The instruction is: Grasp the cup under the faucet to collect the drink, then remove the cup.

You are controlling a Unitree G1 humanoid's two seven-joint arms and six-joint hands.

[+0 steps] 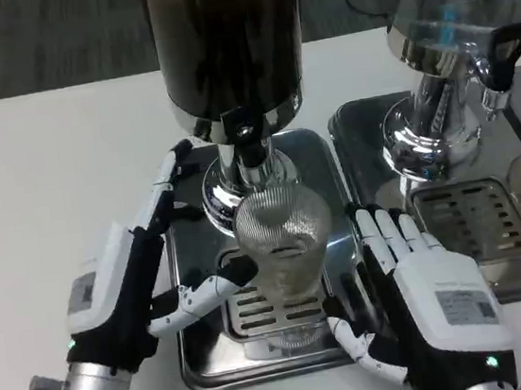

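Your left hand (125, 288) is spread wide at 9 o'clock of the ribbed glass cup (283, 240), thumb touching its side. Your right hand (426, 303) rests open at 4 o'clock. The cup stands on the drip tray (204, 354) under the dark dispenser's faucet (247, 144).

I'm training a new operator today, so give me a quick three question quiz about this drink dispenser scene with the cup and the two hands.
1. True or false: the cup stands on the drip tray below the faucet of the dark dispenser.
2. Multiple choice: where is the right hand relative to the cup? A) on top of it B) beside it, fingers spread C) behind the dispenser
3. Which hand has a finger reaching the cup's side?

Key
1. True.
2. B.
3. The left hand.
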